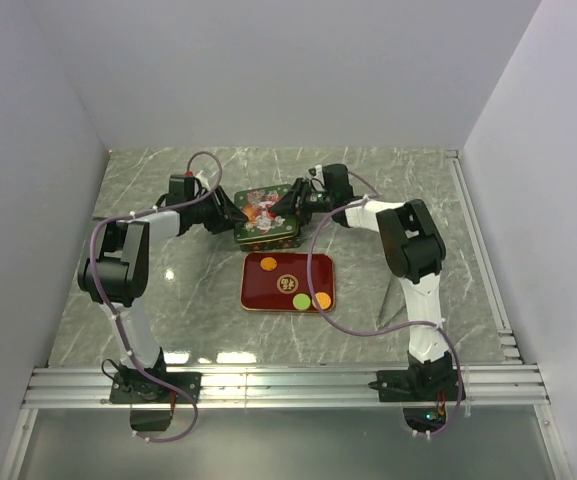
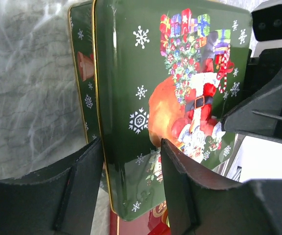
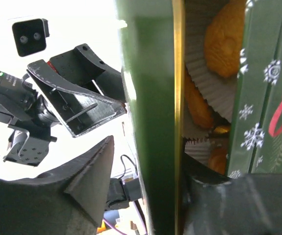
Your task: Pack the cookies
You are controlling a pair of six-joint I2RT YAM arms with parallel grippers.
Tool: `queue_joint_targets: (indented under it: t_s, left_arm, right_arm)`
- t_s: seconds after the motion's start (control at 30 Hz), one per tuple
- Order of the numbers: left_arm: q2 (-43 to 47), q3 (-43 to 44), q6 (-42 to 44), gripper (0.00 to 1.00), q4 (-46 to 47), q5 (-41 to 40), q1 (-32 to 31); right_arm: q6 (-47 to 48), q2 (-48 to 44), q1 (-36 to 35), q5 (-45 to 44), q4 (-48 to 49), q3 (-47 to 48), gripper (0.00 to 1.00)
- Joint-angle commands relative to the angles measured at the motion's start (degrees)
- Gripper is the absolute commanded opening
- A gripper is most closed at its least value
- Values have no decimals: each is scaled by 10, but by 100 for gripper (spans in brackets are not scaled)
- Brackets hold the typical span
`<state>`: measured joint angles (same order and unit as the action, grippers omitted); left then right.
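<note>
A green Christmas tin stands mid-table with its Santa-printed lid resting on it. The lid is lifted on the right side. Through that gap, orange cookies show in white paper cups inside the tin. My left gripper is open, its fingers straddling the lid's left edge. My right gripper is open at the lid's right edge, one finger under the rim and the other clear of the lid's top. On the red tray lie two orange cookies and a green one.
A gold emblem is printed at the tray's middle. The right arm's purple cable loops down over the tray's right side. White walls close in the marble table on three sides, and a metal rail runs along the front.
</note>
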<state>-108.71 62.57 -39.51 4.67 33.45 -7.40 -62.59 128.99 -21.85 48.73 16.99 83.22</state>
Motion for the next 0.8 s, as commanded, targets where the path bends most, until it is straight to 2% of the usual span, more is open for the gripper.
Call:
queue_joint_targets:
  t_s: [0.0, 0.33, 0.77]
  left_arm:
    - [-5, 32, 20, 54, -7, -2, -9]
    - [-8, 41, 19, 53, -16, -8, -11]
    - [-19, 65, 17, 52, -28, -10, -17]
  right_arm:
    - [36, -47, 10, -14, -44, -5, 54]
    - [137, -68, 35, -42, -224, 45, 56]
    - [220, -106, 83, -59, -325, 49, 56]
